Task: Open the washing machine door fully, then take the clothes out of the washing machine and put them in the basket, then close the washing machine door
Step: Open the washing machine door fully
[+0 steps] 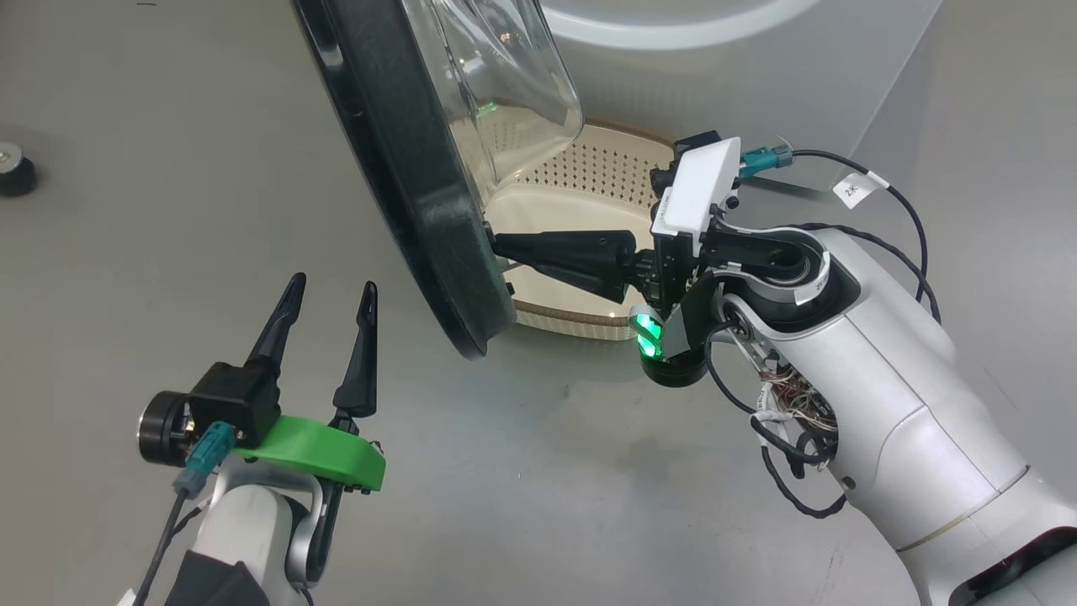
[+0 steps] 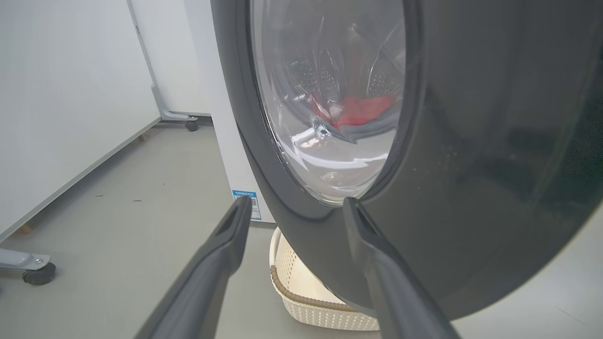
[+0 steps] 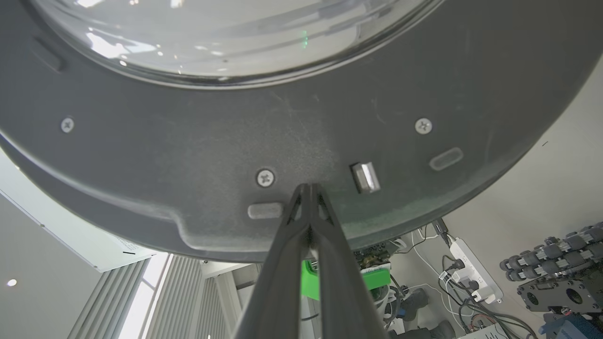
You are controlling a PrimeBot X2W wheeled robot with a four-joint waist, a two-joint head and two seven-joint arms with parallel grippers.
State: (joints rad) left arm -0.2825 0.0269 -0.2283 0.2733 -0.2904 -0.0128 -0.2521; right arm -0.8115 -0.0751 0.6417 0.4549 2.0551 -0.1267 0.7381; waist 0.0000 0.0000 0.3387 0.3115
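The washing machine door [image 1: 404, 168] stands partly open, its black rim edge-on and its glass bowl bulging toward the white washing machine [image 1: 732, 76]. My right gripper [image 1: 496, 244] is shut, and its joined tips press on the door's inner rim [image 3: 301, 122] beside the metal latch [image 3: 365, 176]. My left gripper [image 1: 331, 290] is open and holds nothing, a short way from the door's outer face [image 2: 494, 141]. Through the glass, red clothes [image 2: 362, 110] lie in the steel drum. The cream basket [image 1: 597, 168] sits on the floor under the door, also seen as the basket [image 2: 306, 292] below the rim.
A small black round object [image 1: 13, 168] rests on the grey floor at far left. White panels on castors [image 2: 40, 273] stand to the left of the machine. A power strip [image 3: 471, 270] and cables lie beyond the door's lower edge.
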